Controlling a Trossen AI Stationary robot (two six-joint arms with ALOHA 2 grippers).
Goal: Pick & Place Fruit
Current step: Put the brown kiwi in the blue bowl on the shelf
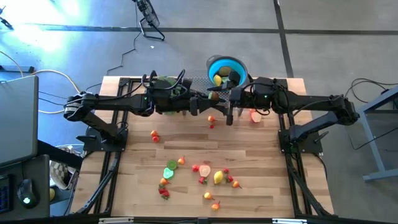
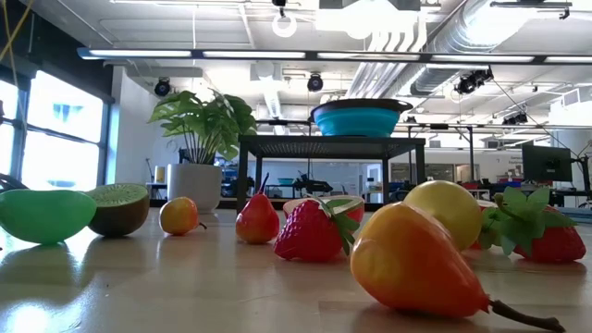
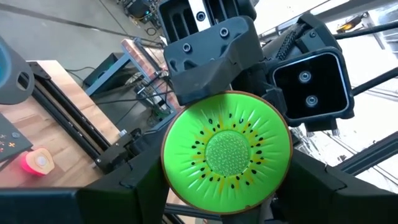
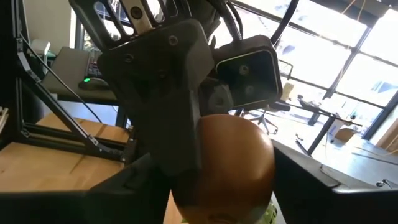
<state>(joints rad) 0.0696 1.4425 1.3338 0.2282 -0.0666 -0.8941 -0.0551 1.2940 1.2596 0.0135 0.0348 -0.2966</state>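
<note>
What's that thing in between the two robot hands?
A kiwi half, between the left gripper and right gripper. The left wrist view shows its green cut face, the right wrist view its brown skin.

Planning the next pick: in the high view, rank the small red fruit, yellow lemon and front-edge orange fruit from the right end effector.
Right end effector:
1. Small red fruit, just in front.
2. Yellow lemon, mid-table.
3. Orange fruit, front edge.

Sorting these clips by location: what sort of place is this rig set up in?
Probably an open-plan lab or office workshop. The low view shows exposed ceiling ducts, hanging lights and desks with monitors behind the wooden table; a potted plant stands nearby.
</note>
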